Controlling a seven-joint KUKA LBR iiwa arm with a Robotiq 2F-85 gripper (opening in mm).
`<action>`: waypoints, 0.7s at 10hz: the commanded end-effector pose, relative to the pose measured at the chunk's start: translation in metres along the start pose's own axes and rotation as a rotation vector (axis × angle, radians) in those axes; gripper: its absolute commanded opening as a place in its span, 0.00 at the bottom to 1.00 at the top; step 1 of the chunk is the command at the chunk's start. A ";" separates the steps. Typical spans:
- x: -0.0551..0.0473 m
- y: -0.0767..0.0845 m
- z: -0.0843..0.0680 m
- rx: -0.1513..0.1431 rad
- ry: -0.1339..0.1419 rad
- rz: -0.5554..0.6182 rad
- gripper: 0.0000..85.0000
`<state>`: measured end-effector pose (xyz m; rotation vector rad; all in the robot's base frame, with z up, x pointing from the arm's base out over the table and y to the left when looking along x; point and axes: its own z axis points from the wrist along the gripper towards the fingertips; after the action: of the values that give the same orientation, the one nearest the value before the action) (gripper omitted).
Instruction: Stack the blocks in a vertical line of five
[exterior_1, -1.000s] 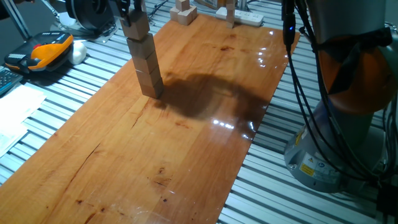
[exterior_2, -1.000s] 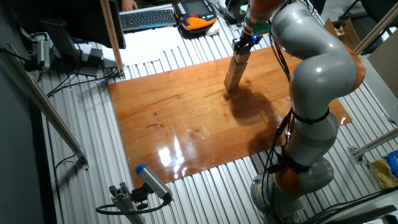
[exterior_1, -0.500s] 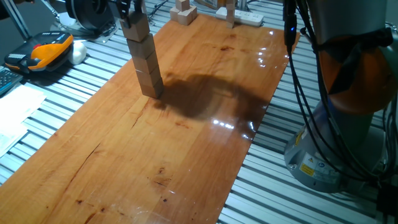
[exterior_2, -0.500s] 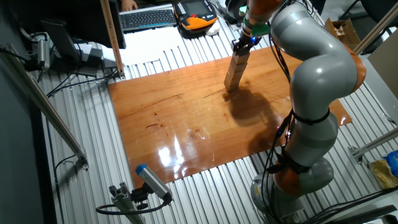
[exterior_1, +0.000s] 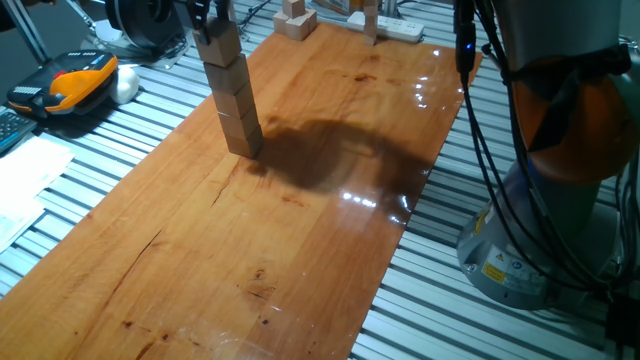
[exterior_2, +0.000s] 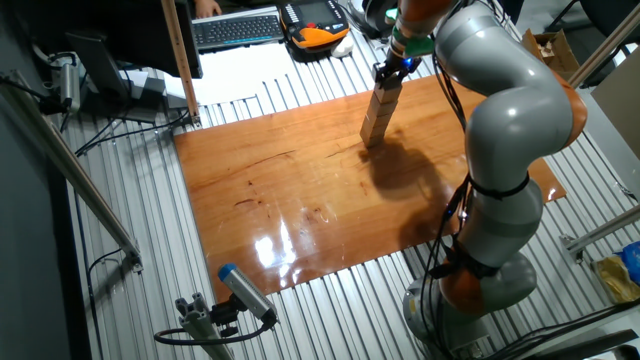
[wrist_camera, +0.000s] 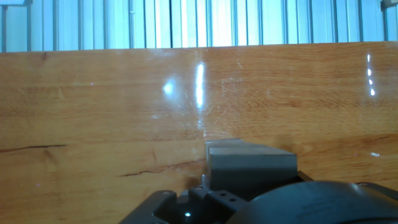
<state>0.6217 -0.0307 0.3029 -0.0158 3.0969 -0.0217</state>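
Nearest you lies the bare wooden board (exterior_1: 300, 230), glossy with glare. Farther along it stands your column of blocks (exterior_1: 230, 95) — upright near the board's left edge, leaning slightly in the other fixed view (exterior_2: 377, 112). The gripper (exterior_1: 210, 22) sits at the top block, fingers on either side of it; you cannot tell whether it is clamped or let go. Beyond, at the board's far end, rest spare blocks (exterior_1: 296, 20) and a white power strip (exterior_1: 395, 27).
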 end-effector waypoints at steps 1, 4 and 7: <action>0.000 0.000 0.000 -0.001 0.003 -0.002 0.20; 0.000 -0.001 0.000 -0.002 0.001 0.001 0.20; 0.000 -0.002 -0.001 0.001 -0.005 0.005 0.20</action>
<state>0.6214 -0.0326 0.3037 -0.0068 3.0914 -0.0238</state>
